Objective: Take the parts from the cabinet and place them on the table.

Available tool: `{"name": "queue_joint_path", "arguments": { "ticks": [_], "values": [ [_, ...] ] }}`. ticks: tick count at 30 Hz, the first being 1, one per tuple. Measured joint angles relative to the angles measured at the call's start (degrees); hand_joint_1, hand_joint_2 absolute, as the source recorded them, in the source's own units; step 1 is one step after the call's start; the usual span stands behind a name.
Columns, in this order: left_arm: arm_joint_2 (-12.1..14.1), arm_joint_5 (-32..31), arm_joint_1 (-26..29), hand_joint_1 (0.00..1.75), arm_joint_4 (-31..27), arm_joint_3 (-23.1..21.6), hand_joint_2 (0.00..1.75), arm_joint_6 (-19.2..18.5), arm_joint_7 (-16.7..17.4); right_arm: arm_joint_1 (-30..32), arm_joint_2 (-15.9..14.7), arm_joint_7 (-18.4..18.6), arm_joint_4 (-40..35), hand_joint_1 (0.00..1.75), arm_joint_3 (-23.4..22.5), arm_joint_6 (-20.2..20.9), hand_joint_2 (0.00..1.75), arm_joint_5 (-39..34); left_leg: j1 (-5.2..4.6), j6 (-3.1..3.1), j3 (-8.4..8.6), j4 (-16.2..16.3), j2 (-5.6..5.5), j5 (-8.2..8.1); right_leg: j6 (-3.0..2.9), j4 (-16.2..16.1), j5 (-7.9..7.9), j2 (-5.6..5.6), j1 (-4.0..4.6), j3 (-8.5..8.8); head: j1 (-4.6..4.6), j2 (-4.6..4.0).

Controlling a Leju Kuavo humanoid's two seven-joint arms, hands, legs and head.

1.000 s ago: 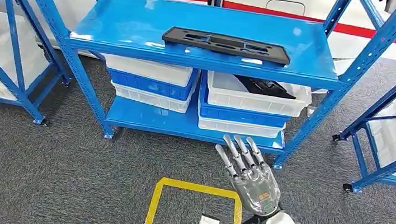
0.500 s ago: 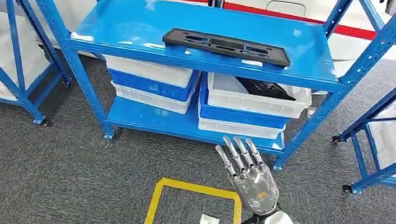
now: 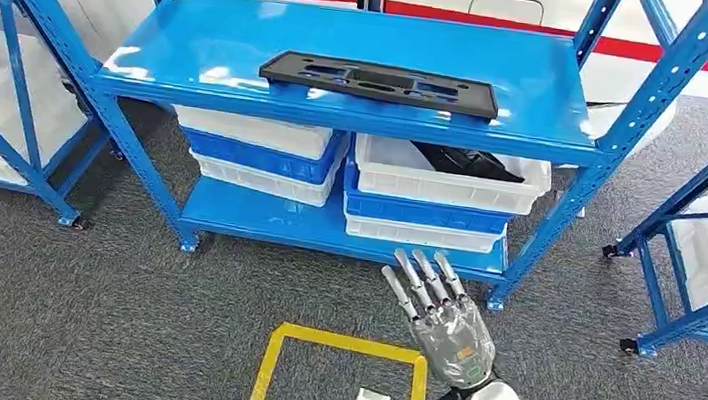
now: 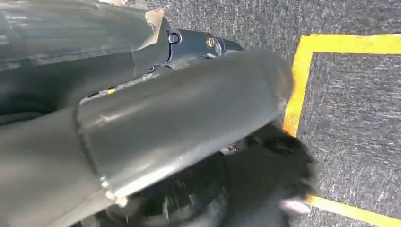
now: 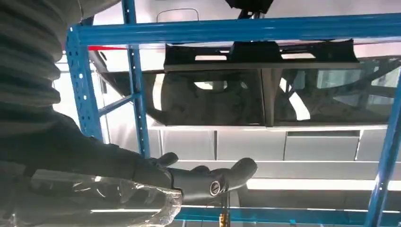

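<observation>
Progress: nothing taken yet; black part lies on cabinet top shelf, 12 o'clock.
Right robot hand: empty, fingers extended, below shelf.
Left robot hand: cannot tell.

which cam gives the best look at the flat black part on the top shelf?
Head view: the flat black part lies fully visible from above on the top shelf, cutouts and both ends clear. The right wrist view catches it edge-on just above the shelf's front beam, outline only. The left wrist view faces the floor.
</observation>
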Motion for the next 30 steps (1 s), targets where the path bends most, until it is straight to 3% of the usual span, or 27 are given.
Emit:
{"name": "queue_joint_path", "arguments": {
  "ticks": [1, 2, 4, 5, 6, 7, 8, 9, 10, 11, 12, 14, 15, 16, 17, 18, 19, 20, 21, 22, 23, 24, 25, 27, 28, 30],
  "values": [
    [0.00, 0.00, 0.18, 0.00, 0.00, -0.02, 0.00, 0.02, 0.00, 0.14, 0.04, -0.07, 0.00, 0.00, 0.00, 0.00, 1.75, 0.00, -0.07, 0.38, -1.12, 0.07, -0.01, 1.53, -0.17, 0.00, -0.26, 0.02, 0.27, 0.37, -0.02, 0.00],
    [0.00, 0.00, 0.23, 0.00, 0.00, -0.02, 0.00, 0.11, 0.00, 0.18, 0.15, -0.09, 0.00, 0.00, -0.02, 0.00, 1.75, 0.00, -0.30, 1.02, -0.75, -2.70, -0.01, 4.45, -0.15, -0.02, -0.62, 0.07, 0.53, 0.89, -0.04, 0.00],
    [0.00, 0.00, 0.18, 0.00, 0.00, -0.02, 0.00, 0.15, 0.00, 0.13, 0.26, -0.09, -0.18, 0.00, -0.04, 0.00, 1.75, 0.00, -1.21, 2.91, 2.55, -12.32, -0.01, 10.91, -0.21, -0.18, -1.20, 0.07, 1.02, 2.00, -0.09, 0.00],
    [0.18, 0.00, 0.17, 0.00, 0.02, -0.02, 0.00, 0.22, 0.00, 0.13, 0.35, -0.07, -0.24, 0.00, -0.04, 0.00, 1.75, -0.02, -1.82, 4.10, 3.79, -15.38, 0.12, 11.70, -0.22, -0.37, -1.46, 0.06, 0.80, 2.06, -0.02, 0.00],
    [0.20, 0.00, 0.04, 0.00, 0.02, -0.04, 0.00, 0.33, 0.00, 0.11, 0.46, -0.09, -0.24, 0.00, -0.04, 0.00, 1.75, -0.02, -1.93, 4.25, 4.09, -15.97, 0.76, 10.98, 0.16, -0.52, -1.70, 0.05, 1.57, 2.52, 0.20, 0.00],
    [0.24, 0.00, -0.14, 0.00, 0.00, -0.04, 0.00, 0.31, 0.00, 0.15, 0.50, -0.09, -0.24, 0.00, -0.09, 0.00, 1.75, -0.02, -2.27, 4.36, 4.24, -16.22, 0.69, 10.88, 0.47, -0.92, -1.73, -0.01, 1.01, 2.58, -0.02, 0.00],
    [0.22, 0.00, -0.10, 0.00, 0.00, -0.07, 0.00, 0.35, -0.02, 0.28, 0.57, -0.57, -0.31, 0.00, -0.11, 0.06, 1.75, -0.02, -2.46, 4.67, 4.45, -17.29, 0.50, 11.00, 1.06, -0.23, -0.94, -0.12, 1.13, 3.13, -0.09, 0.00],
    [0.22, -0.04, -0.10, 0.00, 0.00, -0.07, 0.00, 0.50, -0.02, 0.56, 0.68, -0.96, -0.46, 0.00, -0.22, 0.13, 1.75, -0.02, -2.64, 4.80, 5.13, -17.88, 0.40, 11.03, 2.04, -0.29, -0.23, -0.23, 1.22, 3.33, -0.09, 0.00],
    [0.20, -0.07, 0.01, 0.00, 0.02, -0.04, 0.00, 0.50, -0.04, 0.56, 0.81, -1.57, -0.68, 0.00, -0.50, 0.15, 1.75, 0.02, -2.24, 4.89, 7.10, -18.94, 0.10, 11.46, 1.95, -0.14, -0.72, -0.39, 1.45, 3.30, 0.13, 0.00],
    [0.09, -0.07, 0.12, 0.00, 0.02, -0.04, 0.00, 0.50, -0.04, 0.57, 0.83, -1.75, -0.70, 0.00, -0.77, 0.18, 1.75, -0.02, -2.24, 4.67, 7.85, -19.53, 0.31, 11.61, 1.84, 1.00, -1.55, -0.50, 1.11, 3.12, 0.07, 0.00],
    [0.11, -0.07, 0.05, 0.00, 0.02, -0.04, 0.00, 0.50, -0.04, 0.32, 0.92, -1.97, -0.72, 0.00, -0.96, 0.22, 1.75, -0.04, -2.12, 4.82, 8.22, -19.67, 0.23, 11.61, 1.60, 3.71, -3.09, -0.46, 1.14, 1.90, 0.15, 0.00],
    [0.04, -0.07, 0.01, 0.00, 0.02, -0.04, 0.00, 0.50, -0.04, 0.64, 1.05, -2.06, -0.70, 0.00, -1.05, 0.24, 1.75, -0.02, -2.19, 4.92, 8.34, -19.67, 0.00, 11.24, 0.95, 11.74, -6.30, -0.47, 0.98, -3.02, 0.17, 0.00],
    [0.00, -0.07, 0.03, 0.00, 0.02, -0.07, 0.00, 0.50, -0.04, 0.90, 1.07, -2.05, -0.70, 0.00, -1.07, 0.24, 1.75, -0.04, -2.20, 4.88, 8.39, -19.59, -0.09, 11.02, 1.07, 14.60, -7.08, -0.49, 0.98, -5.17, 0.22, 0.00],
    [-0.04, -0.07, 0.15, 0.00, 0.02, -0.07, 0.00, 0.55, -0.04, 1.06, 1.07, -2.19, -0.70, 0.00, -1.07, 0.28, 1.75, -0.04, -2.20, 4.77, 8.63, -19.59, -0.20, 10.76, 1.62, 15.11, -6.72, -0.48, 0.96, -6.23, 0.24, 0.00],
    [-0.13, -0.07, 0.25, 0.00, 0.04, -0.06, 0.00, 0.68, -0.04, 1.10, 1.11, -2.42, -0.70, 0.00, -1.18, 0.37, 1.75, -0.04, -2.18, 4.60, 9.00, -19.57, -0.29, 10.44, 2.56, 13.06, -5.27, -0.49, 0.84, -5.91, 0.17, 0.00],
    [-0.20, -0.07, 0.26, 0.00, 0.04, -0.04, 0.00, 0.72, -0.04, 1.14, 1.22, -2.82, -0.70, 0.00, -1.49, 0.53, 1.75, -0.04, -2.13, 4.40, 9.55, -19.52, -0.36, 10.03, 3.57, 8.77, -2.71, -0.51, 0.76, -4.38, 0.24, 0.00],
    [-0.28, -0.09, 0.23, 0.00, 0.02, -0.06, 0.00, 0.72, -0.04, 1.19, 1.40, -3.28, -0.70, 0.00, -1.99, 0.68, 1.75, -0.04, -2.08, 4.11, 10.25, -19.48, -0.41, 9.47, 4.04, 3.05, 0.45, -0.54, 0.56, -2.29, 0.22, 0.00],
    [-0.31, -0.07, 0.27, 0.00, 0.04, -0.07, 0.00, 0.72, -0.04, 1.21, 1.51, -3.52, -0.70, 0.00, -2.25, 0.83, 1.75, -0.04, -2.13, 3.72, 10.23, -19.44, -0.41, 8.98, 3.98, -1.07, 2.73, -0.65, 0.47, -1.14, 0.35, 0.00],
    [-0.28, -0.09, 0.22, 0.00, 0.11, -0.07, 0.00, 0.72, -0.04, 1.27, 1.62, -3.67, -0.68, 0.00, -2.45, 1.20, 1.75, -0.04, -2.38, 3.37, 10.78, -19.03, -0.45, 8.56, 3.04, -1.16, 1.13, -0.72, 0.91, -1.47, 0.35, 0.00],
    [-0.28, -0.15, 0.16, 0.00, 0.11, -0.06, 0.00, 0.70, -0.09, 1.31, 1.72, -3.87, -0.72, 0.00, -2.62, 1.31, 1.75, -0.02, -2.53, 3.02, 10.16, -19.12, -0.35, 8.32, 1.64, -1.18, 0.82, -0.90, 1.23, -0.73, 0.41, 0.00],
    [-0.28, -0.18, 0.12, 0.00, 0.13, -0.09, 0.00, 0.70, -0.07, 1.77, 1.84, -4.00, -0.89, 0.00, -2.90, 1.40, 1.75, -0.02, -2.53, 2.74, 10.46, -19.00, -0.32, 8.09, 1.06, -1.25, 1.73, -0.76, 0.95, -0.82, 0.02, 0.00],
    [-0.28, -0.24, 0.23, 0.00, 0.11, -0.13, 0.00, 0.68, -0.09, 1.88, 1.84, -4.04, -1.00, 0.00, -3.21, 1.44, 1.75, -0.02, -2.49, 2.62, 10.68, -18.76, -0.31, 7.98, 0.57, -1.25, 1.48, -0.78, 1.03, -0.73, 0.04, 0.00],
    [-0.24, -0.24, 0.20, 0.00, 0.13, -0.13, 0.00, 0.66, -0.09, 1.86, 1.92, -4.07, -1.09, 0.00, -3.43, 1.53, 1.75, -0.02, -2.33, 2.33, 10.81, -18.75, -0.32, 7.58, 0.43, -1.27, 1.45, -0.58, 0.51, -0.13, 0.00, 0.00],
    [-0.28, -0.28, 0.12, 0.00, 0.11, -0.17, 0.00, 0.59, -0.09, 1.71, 2.14, -4.07, -1.36, 0.00, -3.58, 1.55, 1.75, -0.04, -2.16, 1.20, 8.61, -13.73, -0.03, 6.53, -0.23, -1.53, 0.95, -0.58, 0.34, 0.96, -0.30, 0.00],
    [-0.26, -0.35, -0.08, 0.00, 0.11, -0.17, 0.00, 0.61, -0.09, 1.67, 2.29, -4.07, -1.42, 0.00, -3.61, 1.57, 1.75, -0.02, -1.84, 0.87, 5.70, -8.66, 0.00, 5.24, -0.72, -1.53, 0.60, -0.56, 0.35, 1.30, -0.61, 0.00],
    [-0.26, -0.35, -0.11, 0.00, 0.11, -0.17, 0.00, 0.66, -0.11, 1.82, 2.43, -4.09, -1.51, 0.00, -3.76, 1.60, 1.75, -0.02, -1.50, 0.61, 0.18, -1.26, 0.01, 1.92, -0.91, -1.53, -0.11, -0.55, 0.40, 1.78, -0.61, 0.00]
  ]
}}
